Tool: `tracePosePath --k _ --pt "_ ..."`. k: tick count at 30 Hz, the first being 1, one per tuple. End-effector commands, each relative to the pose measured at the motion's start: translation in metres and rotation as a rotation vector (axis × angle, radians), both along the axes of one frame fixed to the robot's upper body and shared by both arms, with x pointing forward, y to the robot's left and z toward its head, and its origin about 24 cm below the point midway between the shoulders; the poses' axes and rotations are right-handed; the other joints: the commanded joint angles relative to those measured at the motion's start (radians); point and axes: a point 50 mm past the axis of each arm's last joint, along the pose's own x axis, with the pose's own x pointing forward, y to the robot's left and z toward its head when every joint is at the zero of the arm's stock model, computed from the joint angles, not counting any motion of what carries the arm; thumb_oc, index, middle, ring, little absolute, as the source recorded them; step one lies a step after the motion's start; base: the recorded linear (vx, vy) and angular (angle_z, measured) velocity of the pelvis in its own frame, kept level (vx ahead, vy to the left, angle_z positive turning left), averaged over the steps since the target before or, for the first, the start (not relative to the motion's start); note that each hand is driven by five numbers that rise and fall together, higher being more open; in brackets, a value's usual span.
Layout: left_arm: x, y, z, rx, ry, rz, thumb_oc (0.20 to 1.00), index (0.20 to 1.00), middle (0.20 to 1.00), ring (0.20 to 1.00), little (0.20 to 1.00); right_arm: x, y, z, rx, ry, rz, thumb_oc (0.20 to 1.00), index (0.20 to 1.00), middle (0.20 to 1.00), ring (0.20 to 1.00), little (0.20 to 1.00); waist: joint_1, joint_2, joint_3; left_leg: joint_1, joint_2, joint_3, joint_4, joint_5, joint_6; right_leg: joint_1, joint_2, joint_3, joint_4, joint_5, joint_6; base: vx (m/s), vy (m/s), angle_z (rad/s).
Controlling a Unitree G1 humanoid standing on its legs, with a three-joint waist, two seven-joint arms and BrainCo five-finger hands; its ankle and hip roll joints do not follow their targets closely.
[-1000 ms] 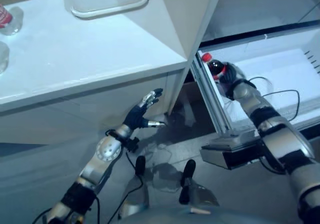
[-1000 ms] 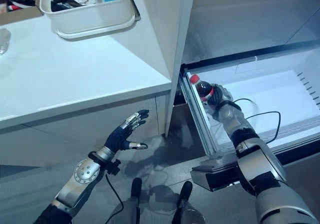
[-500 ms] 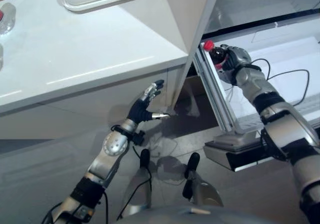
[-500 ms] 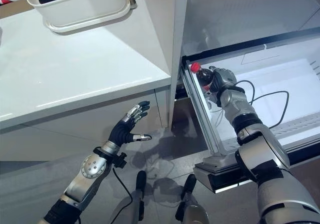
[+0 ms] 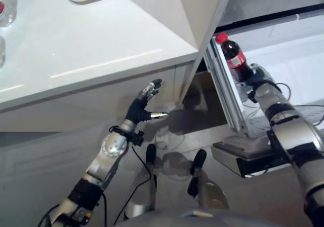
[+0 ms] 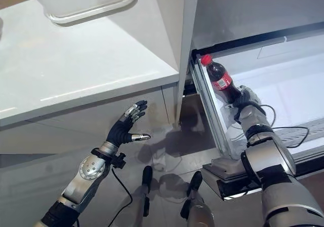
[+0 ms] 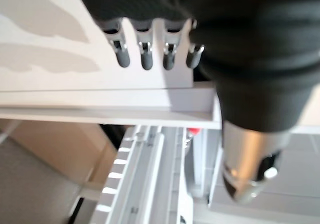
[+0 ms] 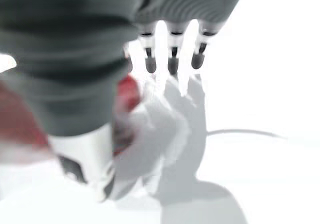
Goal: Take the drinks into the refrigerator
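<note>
A cola bottle (image 5: pixel 231 56) with a red cap and red label leans well over to the left at the left back corner of the white refrigerator compartment (image 5: pixel 296 65). My right hand (image 5: pixel 257 79) is at the bottle's base, just to its right. In the right wrist view its fingers (image 8: pixel 172 59) are straight, and the bottle's red label (image 8: pixel 127 91) shows beside the thumb. My left hand (image 5: pixel 140 108) hangs open in front of the cabinet face below the counter, holding nothing, its fingers (image 7: pixel 145 54) spread.
A white counter (image 5: pixel 91 49) runs along the left, with a white tub (image 6: pixel 86 1) at its back and clear bottles (image 5: pixel 4 11) at its far left edge. The refrigerator's metal rail (image 5: pixel 225 103) and side wall stand between counter and compartment.
My right hand has slid down from the bottle's label to its base and its fingers have straightened. The bottle now leans over, released. The camera has shifted a little.
</note>
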Motion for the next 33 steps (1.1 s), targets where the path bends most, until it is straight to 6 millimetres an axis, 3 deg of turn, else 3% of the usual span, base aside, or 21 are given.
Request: tracePosePath --k 1,5,12,33 --pt "-0.007 -0.003 0.036 -0.051 -0.165 -0.048 1.000 1.000 1.000 1.000 1.000 0.006 0.011 0.005 0.033 -0.049 0.050 1.000 1.000 1.000 1.000 1.000 0.003 -0.029 0.013 -0.050 -0.081 -0.021 -0.046 0.014 0.044 0.015 -0.052 -0.029 0.008 0.000 0.072 0.00 0.000 0.00" --pt "-0.006 -0.002 0.037 -0.055 -0.176 -0.032 1.000 1.000 1.000 1.000 1.000 -0.002 0.012 -0.015 0.136 -0.077 0.034 1.000 1.000 1.000 1.000 1.000 -0.009 -0.028 0.014 -0.051 -0.079 -0.018 -0.046 0.013 0.045 0.012 -0.051 -0.030 0.010 -0.002 0.071 0.00 0.000 0.00" --pt "-0.006 -0.002 0.037 -0.064 -0.177 -0.026 1.000 1.000 1.000 1.000 1.000 -0.008 0.012 -0.029 0.206 -0.085 0.006 1.000 1.000 1.000 1.000 1.000 -0.016 -0.027 0.007 -0.050 -0.076 -0.012 -0.046 0.010 0.046 0.008 -0.047 -0.023 0.010 -0.006 0.069 0.00 0.000 0.00" --pt "-0.008 0.000 0.037 -0.065 -0.184 -0.009 1.000 1.000 1.000 1.000 1.000 0.004 0.034 -0.017 0.290 -0.181 0.052 1.000 1.000 1.000 1.000 1.000 -0.017 -0.034 0.000 -0.051 -0.068 -0.010 -0.046 0.005 0.047 0.004 -0.037 -0.020 0.007 -0.013 0.066 0.00 0.000 0.00"
